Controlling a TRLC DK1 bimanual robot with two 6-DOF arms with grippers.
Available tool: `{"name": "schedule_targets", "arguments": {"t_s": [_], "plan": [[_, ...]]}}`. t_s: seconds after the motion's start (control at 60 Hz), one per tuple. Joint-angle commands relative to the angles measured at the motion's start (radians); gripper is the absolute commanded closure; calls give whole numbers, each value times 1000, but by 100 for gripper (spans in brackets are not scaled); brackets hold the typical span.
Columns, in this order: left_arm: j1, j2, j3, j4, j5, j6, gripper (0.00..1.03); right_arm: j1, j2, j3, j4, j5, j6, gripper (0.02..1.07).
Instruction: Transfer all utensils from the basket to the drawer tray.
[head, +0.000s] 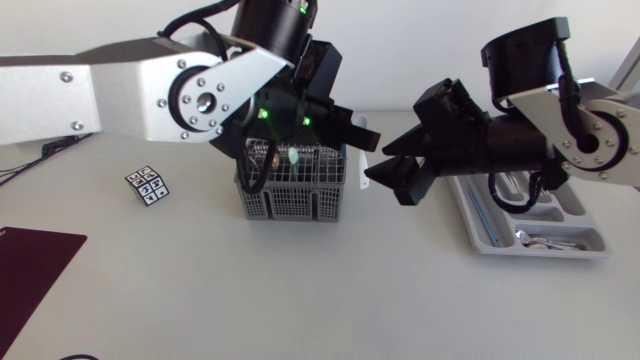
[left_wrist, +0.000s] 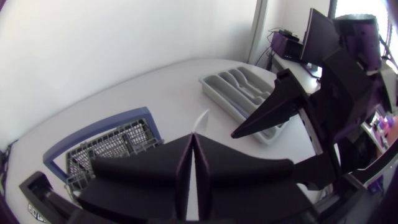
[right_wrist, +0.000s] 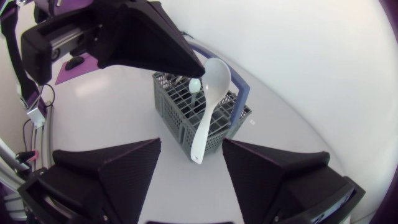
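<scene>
Looking from the head view, I find the tray (head: 598, 243) at three o'clock of the basket (head: 290, 192), with my right gripper (head: 378, 161) between them. Left wrist view: the left gripper (left_wrist: 193, 138) clamps the spoon (left_wrist: 203, 121). Right wrist view: the spoon hangs ahead over the basket and my fingers (right_wrist: 124, 168) stand wide, likely for a handover.

The spoon (right_wrist: 207, 109) looks glossy, the basket (right_wrist: 176, 122) plastic, the fingers (right_wrist: 118, 177) matt.

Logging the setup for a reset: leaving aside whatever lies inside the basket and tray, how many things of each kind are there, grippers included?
Grippers: 2, the left gripper and the right gripper
Basket: 1
Drawer tray: 1
White spoon: 1, held in the left gripper
Patterned cube: 1
Dark red mat: 1
Total: 7
</scene>
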Motion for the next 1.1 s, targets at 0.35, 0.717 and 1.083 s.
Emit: {"name": "schedule_targets", "arguments": {"t_s": [0.35, 0.717, 1.083], "plan": [[46, 5, 53, -46, 120, -85, 100, 51, 119, 80, 110, 71, 150, 64], [61, -2, 47, -49, 154, -101, 99, 61, 133, 97, 80, 74, 151, 102], [78, -45, 45, -36, 155, -93, 49, 49, 124, 71, 25, 32, 101, 102]]}}
